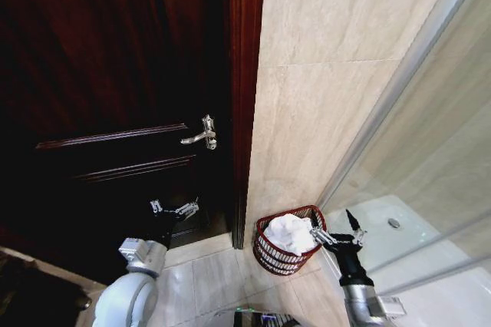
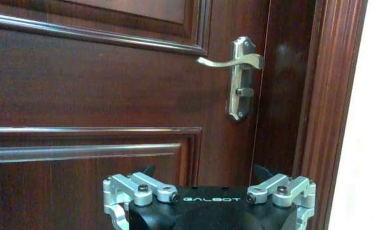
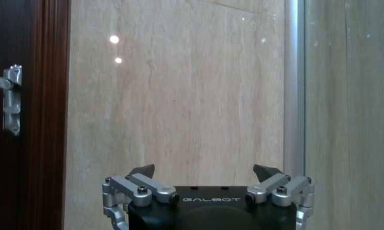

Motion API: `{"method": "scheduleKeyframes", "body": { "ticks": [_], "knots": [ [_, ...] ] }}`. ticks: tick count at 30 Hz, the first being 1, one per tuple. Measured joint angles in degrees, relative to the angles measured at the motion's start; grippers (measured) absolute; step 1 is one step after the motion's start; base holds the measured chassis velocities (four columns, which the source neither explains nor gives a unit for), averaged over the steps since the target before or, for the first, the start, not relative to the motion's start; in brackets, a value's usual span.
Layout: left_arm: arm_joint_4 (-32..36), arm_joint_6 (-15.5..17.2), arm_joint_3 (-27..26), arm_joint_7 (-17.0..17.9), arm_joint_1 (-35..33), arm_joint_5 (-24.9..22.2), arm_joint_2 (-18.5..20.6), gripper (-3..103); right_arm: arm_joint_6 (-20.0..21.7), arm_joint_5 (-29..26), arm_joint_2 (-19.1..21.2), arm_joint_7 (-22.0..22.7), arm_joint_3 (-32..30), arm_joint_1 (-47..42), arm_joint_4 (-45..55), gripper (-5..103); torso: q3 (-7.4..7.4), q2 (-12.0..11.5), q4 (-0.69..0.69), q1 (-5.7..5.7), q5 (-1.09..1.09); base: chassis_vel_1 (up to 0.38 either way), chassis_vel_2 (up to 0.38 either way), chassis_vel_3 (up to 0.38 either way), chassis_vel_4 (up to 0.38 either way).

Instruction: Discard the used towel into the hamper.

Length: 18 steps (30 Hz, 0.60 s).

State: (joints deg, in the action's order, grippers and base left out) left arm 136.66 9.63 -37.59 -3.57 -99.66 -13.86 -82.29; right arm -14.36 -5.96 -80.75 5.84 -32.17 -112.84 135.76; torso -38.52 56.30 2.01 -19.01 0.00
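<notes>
The hamper (image 1: 270, 256), a small round reddish-brown wire basket, stands on the floor at the foot of the tiled wall, beside the door frame. The white towel (image 1: 291, 232) lies bunched inside it, heaped above the rim. My right gripper (image 1: 331, 226) hovers open and holding nothing just right of the hamper's rim, close to the towel; in the right wrist view the right gripper (image 3: 205, 170) faces the tiled wall with its fingers spread. My left gripper (image 1: 175, 208) is held open before the dark door, and in the left wrist view the left gripper (image 2: 205, 170) points at the door.
A dark wooden door (image 1: 100, 112) with a silver lever handle (image 1: 203, 137) fills the left. A beige tiled wall (image 1: 322, 74) stands behind the hamper. A glass shower partition (image 1: 430, 150) with a metal frame closes off the right. Tiled floor (image 1: 207, 273) lies before the hamper.
</notes>
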Motion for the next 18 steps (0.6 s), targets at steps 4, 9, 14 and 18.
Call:
{"method": "scheduleKeyframes", "body": {
  "ticks": [4,9,14,18],
  "knots": [
    [0.00,0.00,0.00,0.00,0.00,0.00,0.00,100,-0.65,0.09,-0.14,-0.04,-0.11,0.07,0.30,100,-0.36,0.66,0.00,-0.30,0.00,0.000,0.000,0.000,0.000],
    [0.00,0.00,0.00,0.00,0.00,0.00,0.00,100,-2.58,0.82,-0.40,-0.76,-0.94,0.33,0.04,100,-0.96,1.74,0.00,-0.78,0.01,0.000,0.000,0.000,0.000],
    [0.00,0.00,0.00,0.00,0.00,0.00,0.00,100,-2.61,0.01,-0.23,-0.81,-1.85,0.63,0.59,100,-1.87,3.39,0.00,-1.52,0.01,0.000,0.000,0.000,0.000],
    [0.00,0.00,0.00,0.00,0.00,0.00,0.00,100,-1.74,-1.87,-0.09,-0.77,-2.08,0.87,1.45,100,-2.58,4.70,0.00,-2.12,0.00,0.000,0.000,0.000,0.000]
  ]
}}
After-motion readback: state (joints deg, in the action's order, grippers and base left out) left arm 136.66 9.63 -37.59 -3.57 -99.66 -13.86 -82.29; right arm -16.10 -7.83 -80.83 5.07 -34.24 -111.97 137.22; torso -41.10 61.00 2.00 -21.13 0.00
